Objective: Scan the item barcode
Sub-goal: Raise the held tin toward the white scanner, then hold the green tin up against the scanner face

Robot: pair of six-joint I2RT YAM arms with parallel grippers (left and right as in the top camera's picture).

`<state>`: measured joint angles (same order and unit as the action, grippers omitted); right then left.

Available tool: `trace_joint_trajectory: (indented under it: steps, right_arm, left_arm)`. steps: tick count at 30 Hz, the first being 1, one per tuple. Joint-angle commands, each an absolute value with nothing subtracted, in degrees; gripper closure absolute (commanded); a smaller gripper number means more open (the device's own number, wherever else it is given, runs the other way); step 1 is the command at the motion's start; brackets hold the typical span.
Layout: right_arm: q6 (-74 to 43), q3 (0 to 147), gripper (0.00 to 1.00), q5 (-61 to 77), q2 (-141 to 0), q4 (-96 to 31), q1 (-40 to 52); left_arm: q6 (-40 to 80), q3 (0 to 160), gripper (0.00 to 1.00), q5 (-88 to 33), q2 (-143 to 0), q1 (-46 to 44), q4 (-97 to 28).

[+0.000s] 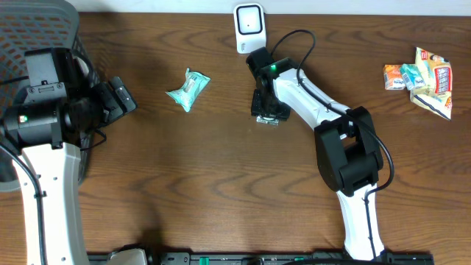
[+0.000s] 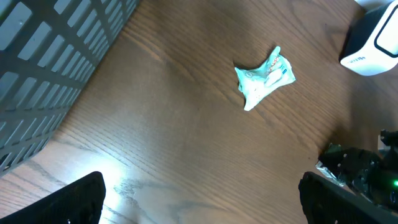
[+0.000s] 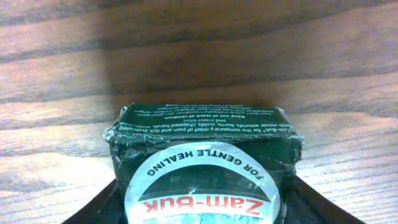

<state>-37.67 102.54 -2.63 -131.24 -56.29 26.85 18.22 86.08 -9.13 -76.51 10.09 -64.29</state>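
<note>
A mock shop checkout — white barcode scanner [image 1: 249, 28], grey mesh basket [image 1: 33, 26], snack packets [image 1: 421, 79] on a wooden table [image 1: 191, 184].

Right claw [image 1: 266, 110] sits over a dark box [image 1: 268, 120] — near the white scanner [image 1: 249, 28].

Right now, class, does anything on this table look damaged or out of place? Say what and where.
The dark green Zam-Buk box near the white scanner looks battered: its edges and corners are crumpled and scuffed white. The teal packet left of it is twisted.
</note>
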Motion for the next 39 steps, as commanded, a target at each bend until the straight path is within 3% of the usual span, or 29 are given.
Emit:
trace_joint_trajectory:
  steps: [1, 9, 18, 33, 39]
  right_arm:
    - [-34.65, 103.20, 0.49, -3.51, -130.50, -55.35, 27.20]
    - [-24.93, 108.57, 0.49, -5.74, -130.50, -48.25, 26.85]
    - [-13.04, 111.00, 0.45, -11.53, -130.50, -28.86, 26.52]
    - [-7.40, 110.98, 0.46, -13.43, -130.85, 1.17, 25.74]
    - [-6.52, 110.98, 0.45, -17.87, -132.20, 6.63, 24.99]
  left_arm:
    - [18.31, 87.33, 0.03, -9.43, -76.62, 10.33, -64.45]
    - [18.31, 87.33, 0.02, -9.43, -76.62, 10.33, -64.45]
    - [18.28, 87.33, 0.02, -9.43, -76.62, 10.33, -64.45]
    - [18.31, 87.33, 0.03, -9.43, -76.62, 10.33, -64.45]
    - [18.31, 87.33, 0.02, -9.43, -76.62, 10.33, -64.45]
